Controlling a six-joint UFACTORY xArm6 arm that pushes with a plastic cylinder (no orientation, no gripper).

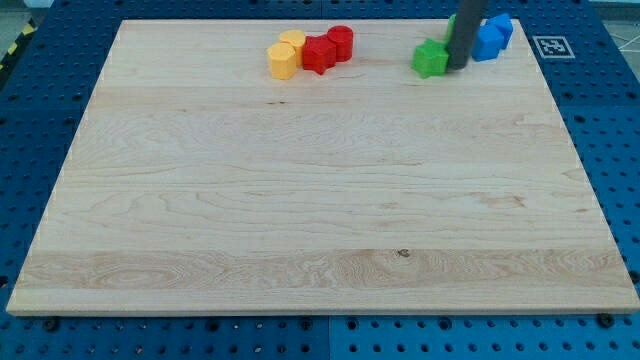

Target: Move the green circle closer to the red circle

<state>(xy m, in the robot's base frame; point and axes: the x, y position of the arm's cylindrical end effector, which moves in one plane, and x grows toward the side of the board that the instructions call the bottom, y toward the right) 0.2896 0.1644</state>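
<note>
The red circle (341,43) stands near the view's top, touching a second red block (318,54) of unclear shape on its left. A green block (430,58) sits to the right of them; it is star-shaped. A sliver of another green block (452,22) shows behind the rod. My tip (457,67) rests against the right side of the nearer green block, between it and the blue blocks.
Two yellow blocks (284,60) (294,42) touch the left side of the red blocks. Two blue blocks (489,43) (502,28) sit just right of the rod, close to the board's top edge (400,20).
</note>
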